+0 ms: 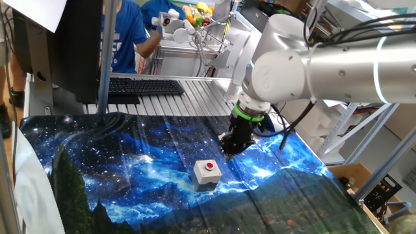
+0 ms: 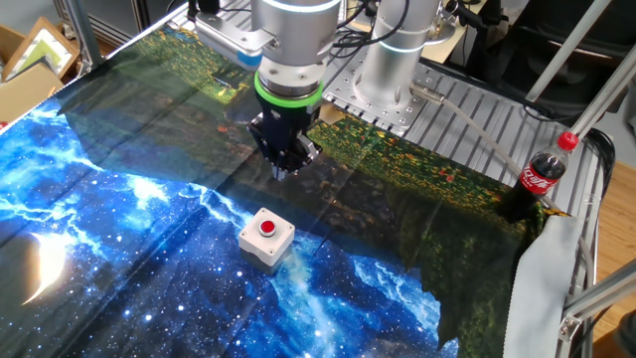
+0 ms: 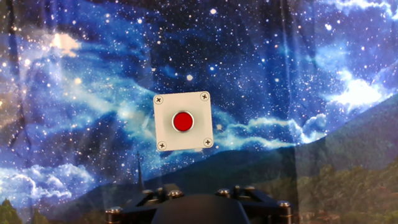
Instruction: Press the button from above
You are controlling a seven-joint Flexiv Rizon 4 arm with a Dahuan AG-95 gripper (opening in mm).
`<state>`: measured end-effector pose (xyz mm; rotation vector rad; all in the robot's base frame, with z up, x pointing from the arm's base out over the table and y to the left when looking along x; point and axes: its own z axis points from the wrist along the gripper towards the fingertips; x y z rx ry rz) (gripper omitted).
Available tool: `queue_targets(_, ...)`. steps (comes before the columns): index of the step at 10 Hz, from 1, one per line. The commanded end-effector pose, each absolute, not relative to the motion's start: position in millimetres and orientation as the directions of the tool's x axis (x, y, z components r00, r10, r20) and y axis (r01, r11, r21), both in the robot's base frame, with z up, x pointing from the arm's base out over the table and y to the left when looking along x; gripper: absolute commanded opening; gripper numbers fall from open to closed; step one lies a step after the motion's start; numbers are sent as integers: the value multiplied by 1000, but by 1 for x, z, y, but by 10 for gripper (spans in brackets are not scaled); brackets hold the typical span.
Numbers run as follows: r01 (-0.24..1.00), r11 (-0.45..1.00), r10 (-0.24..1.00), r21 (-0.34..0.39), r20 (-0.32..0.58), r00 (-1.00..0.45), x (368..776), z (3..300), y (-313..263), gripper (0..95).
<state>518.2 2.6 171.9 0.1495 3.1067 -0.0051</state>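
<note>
Hand view shows the button (image 3: 183, 121) centred in its box (image 3: 183, 137) on the starry surface (image 3: 74, 74), below and apart from the claw (image 1: 229, 153); its finger state I cannot tell. Descending off-centre could strike the box rim and miss.

Red button (image 3: 183, 121) in grey box (image 3: 182, 102)

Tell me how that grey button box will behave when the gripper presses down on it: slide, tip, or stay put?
The box sits flat and squat on the cloth, so tipping looks unlikely. It seems small and probably light, so an off-centre push might skid it. Aim at the red button.
</note>
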Motion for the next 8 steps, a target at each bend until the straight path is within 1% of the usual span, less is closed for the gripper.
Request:
queue_targets(1,104,995,104,0,-21,-994,525,171,5,0)
queue_targets(5,96,995,96,-3,-15,-995,538,175,4,0)
queue_targets(8,98,995,98,-5,-15,-995,543,172,5,0)
